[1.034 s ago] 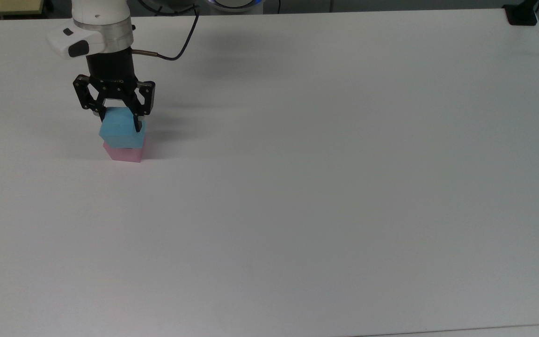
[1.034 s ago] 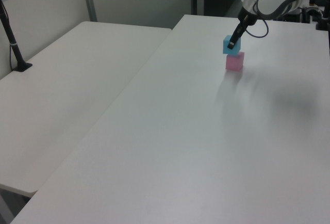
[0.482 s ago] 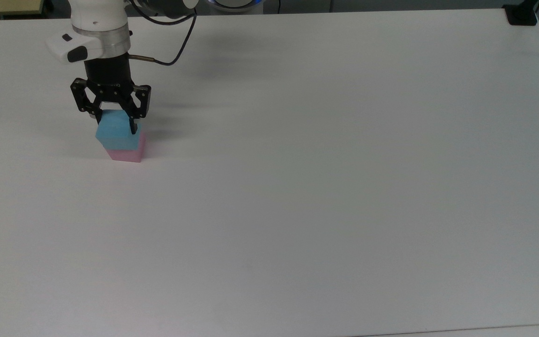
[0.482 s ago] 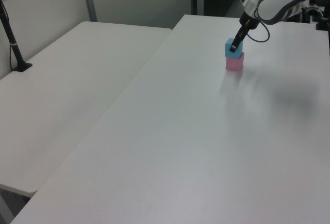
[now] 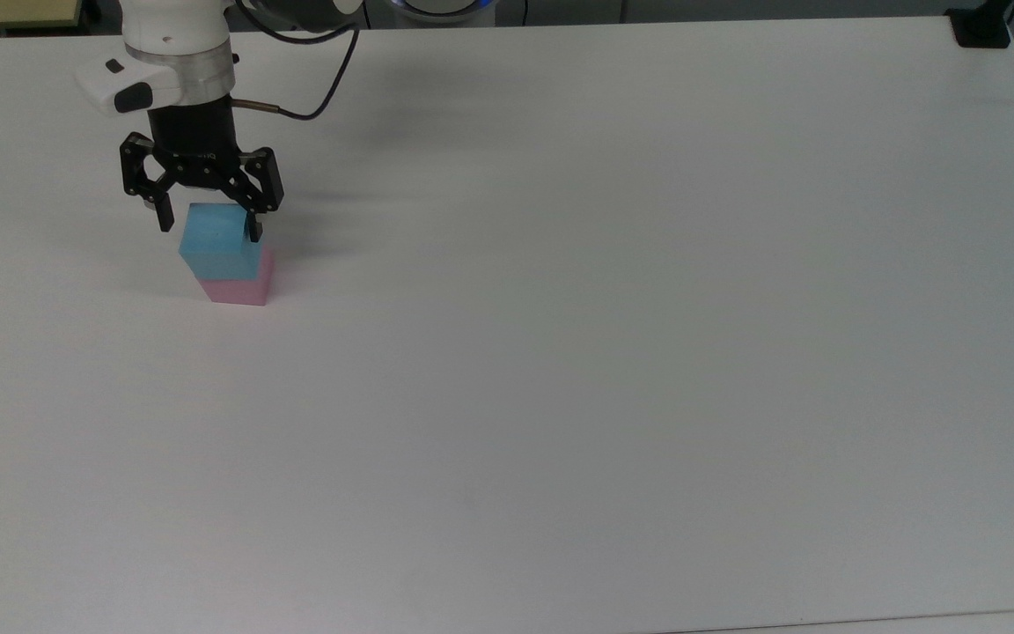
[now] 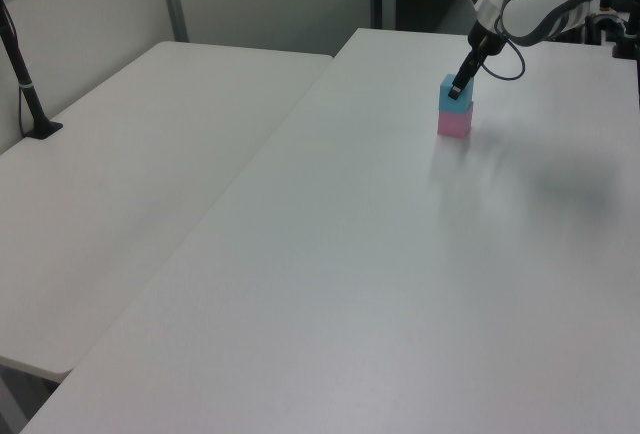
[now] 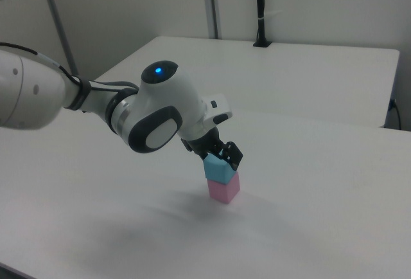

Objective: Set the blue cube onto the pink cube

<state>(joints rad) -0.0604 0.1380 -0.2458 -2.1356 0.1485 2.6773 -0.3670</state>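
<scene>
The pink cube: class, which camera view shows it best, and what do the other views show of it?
The right view shows the pink cube largest, with two side faces clear beneath the blue cube. The top view shows a front face and a sliver of its side. The left view shows it small and far off.

pink cube [image 5: 238, 286]: in the top view its top face is covered by the blue cube [image 5: 215, 239] resting on it; a front face and a narrow strip at 3 o'clock show.
blue cube, rear edge: in the top view one fingertip [image 5: 253, 231] overlaps its 2 o'clock corner.
gripper [image 6: 458, 88]: in the left view too small to tell its fingers apart.
arm [image 5: 174, 53]: cut off by the top edge of the top view, at 12 o'clock above the cubes.
arm, right view [image 7: 38, 92]: cut off by the left edge, at 9 o'clock.
table [image 5: 604, 352]: its near edge runs past the top view's bottom border.
</scene>
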